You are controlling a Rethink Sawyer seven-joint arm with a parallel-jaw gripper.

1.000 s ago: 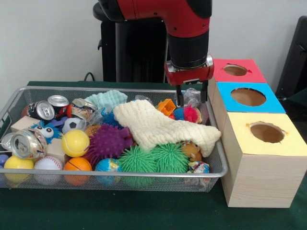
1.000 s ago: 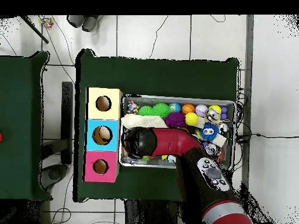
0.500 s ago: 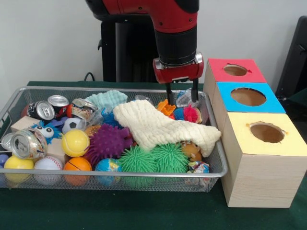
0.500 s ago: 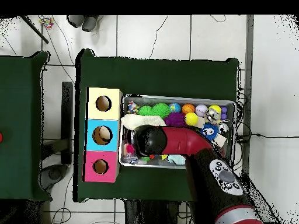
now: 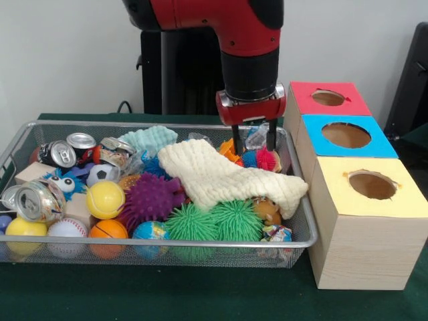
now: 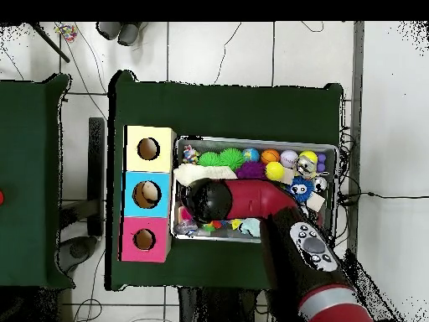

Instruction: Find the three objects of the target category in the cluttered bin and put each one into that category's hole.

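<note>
Wire mesh bin [image 5: 307, 234] on the green table, packed. Count:
- two green spiky rubber balls [image 5: 192, 224] at the front rim
- one purple spiky ball [image 5: 152, 197]
- four drink cans [image 5: 39, 200] on the picture-left side
- one yellow tennis ball [image 5: 105, 198], one small basketball [image 5: 108, 230], one baseball [image 5: 67, 229], one globe-print ball [image 5: 150, 231]
- one cream knitted cloth [image 5: 221, 175] draped across the middle
- one teal knitted cloth [image 5: 151, 138] behind it

Three wooden boxes beside the bin, each with one round hole: yellow-topped box [image 5: 372, 185] nearest the camera, blue-topped box [image 5: 346, 135], red-topped box [image 5: 328, 97]. Overhead, the blue hole shows something pale inside; can't identify it.

Red-and-black gripper [image 5: 253, 138] hangs over the bin's far corner by the boxes, jaws spread, nothing between them, tips just above a small pink and blue spiky ball [image 5: 262, 159] and an orange plastic piece [image 5: 231, 149]. Target category not identifiable.
</note>
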